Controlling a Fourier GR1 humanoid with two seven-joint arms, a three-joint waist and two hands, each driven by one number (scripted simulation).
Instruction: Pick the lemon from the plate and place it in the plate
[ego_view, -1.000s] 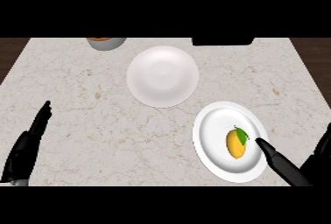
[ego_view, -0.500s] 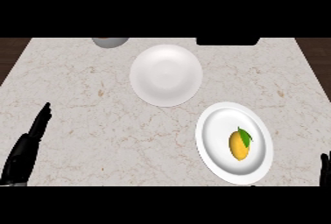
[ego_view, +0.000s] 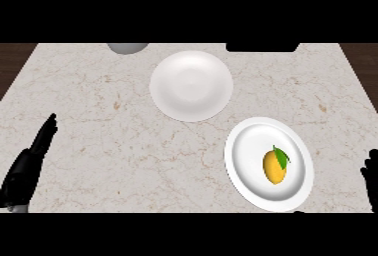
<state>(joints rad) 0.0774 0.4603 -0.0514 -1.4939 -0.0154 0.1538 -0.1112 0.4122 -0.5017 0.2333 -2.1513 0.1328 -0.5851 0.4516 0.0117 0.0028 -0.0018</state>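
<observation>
The yellow lemon (ego_view: 274, 168) with a green leaf lies on the white plate (ego_view: 242, 150) at the counter's near right. A second white plate (ego_view: 192, 85), with nothing on it, sits farther back near the middle. My left hand (ego_view: 29, 160) rests open at the left edge with its fingers straight, far from both plates. Only a sliver of my right hand (ego_view: 368, 175) shows at the right edge, to the right of the lemon's plate and apart from it.
A grey rounded object (ego_view: 127, 47) and a black object (ego_view: 262, 46) sit at the counter's far edge. Dark flooring shows beyond the counter's left and right corners. Marble counter top (ego_view: 111, 125) lies bare between my left hand and the plates.
My right hand has drawn back from the lemon's plate to the right edge of the view. The lemon and my left hand have stayed put.
</observation>
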